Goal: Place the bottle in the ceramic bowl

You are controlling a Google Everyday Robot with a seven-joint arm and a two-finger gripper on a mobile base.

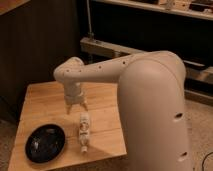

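Fingers (69, 107) spread just above bottle (83, 131), slim, whitish, lying beside black bowl (45, 143)

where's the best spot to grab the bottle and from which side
Grip the bottle across its slim middle, at the tan label band, coming down from above. It seems to lie flat on the table, long axis pointing away from the camera, so its narrow width fits between the jaws. The gripper hangs open just past its far end.
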